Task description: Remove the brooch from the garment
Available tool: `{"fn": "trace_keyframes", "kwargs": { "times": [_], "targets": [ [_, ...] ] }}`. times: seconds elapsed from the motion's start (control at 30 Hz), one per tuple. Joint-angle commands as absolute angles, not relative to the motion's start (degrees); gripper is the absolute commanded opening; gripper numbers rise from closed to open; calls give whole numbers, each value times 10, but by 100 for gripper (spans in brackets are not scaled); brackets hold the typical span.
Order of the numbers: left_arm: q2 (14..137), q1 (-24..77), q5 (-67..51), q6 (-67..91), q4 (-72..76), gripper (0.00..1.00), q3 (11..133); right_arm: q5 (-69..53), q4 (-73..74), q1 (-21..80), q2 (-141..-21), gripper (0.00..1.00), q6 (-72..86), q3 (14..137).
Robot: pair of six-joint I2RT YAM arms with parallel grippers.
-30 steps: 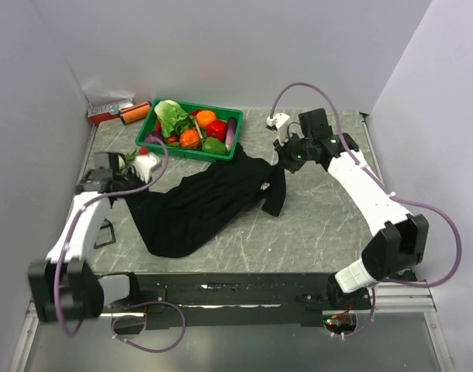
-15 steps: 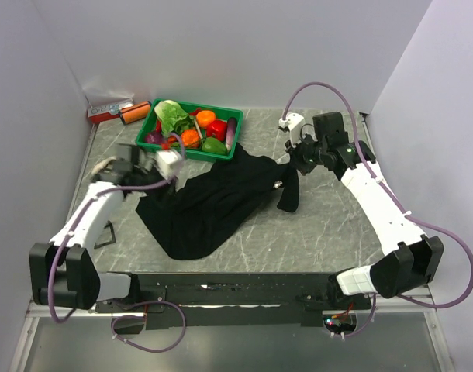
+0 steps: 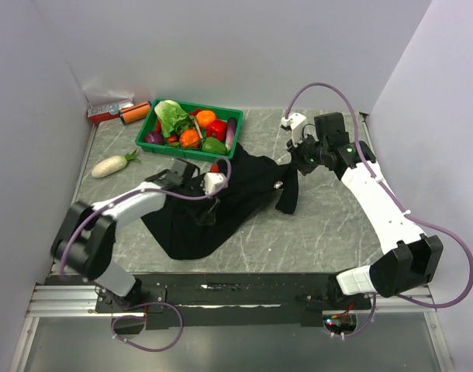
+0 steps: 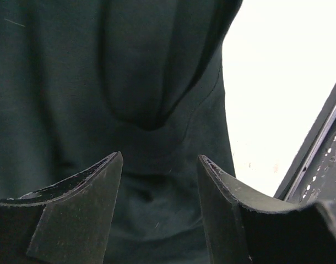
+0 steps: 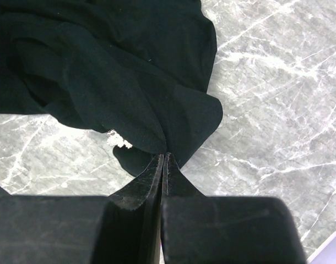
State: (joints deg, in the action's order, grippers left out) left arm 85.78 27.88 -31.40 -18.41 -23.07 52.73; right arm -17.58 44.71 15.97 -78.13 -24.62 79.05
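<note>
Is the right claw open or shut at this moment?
Shut on the garment. In the right wrist view the right claw has its fingers pressed together, pinching black fabric at their tips.

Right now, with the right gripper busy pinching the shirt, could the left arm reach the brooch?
Probably yes: the left gripper is open over the garment, and the brooch shows uncovered nearby, towards the right gripper.

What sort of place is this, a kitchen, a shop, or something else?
Probably a lab robot test cell: plain white walls box in a marble-patterned table, two robot arms are bolted at its near edge, and a vegetable tray and black garment look like props.
</note>
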Motion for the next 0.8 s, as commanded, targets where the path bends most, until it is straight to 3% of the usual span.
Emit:
{"fn": "trace_keyframes", "kwargs": {
  "times": [0.0, 0.07, 0.13, 0.27, 0.33, 0.6, 0.77],
  "targets": [
    [917, 299, -304, -158, -232, 61, 562, -175, 423, 154, -772, 0, -238, 786],
    [937, 312, -290, -146, -214, 61, 565, -174, 420, 152, -770, 0, -236, 782],
    [953, 325, -275, -144, -209, 53, 574, -174, 421, 152, -766, 0, -236, 780],
    [950, 328, -269, -153, -246, 10, 608, -170, 420, 149, -760, 0, -239, 775],
    [912, 322, -264, -166, -267, 4, 626, -158, 419, 143, -760, 0, -239, 777],
    [731, 219, -295, -210, -374, 1, 795, -162, 413, -33, -817, 0, -199, 942],
    [722, 211, -287, -202, -350, 1, 933, -144, 382, -91, -847, 0, -184, 1065]
  ]
}}
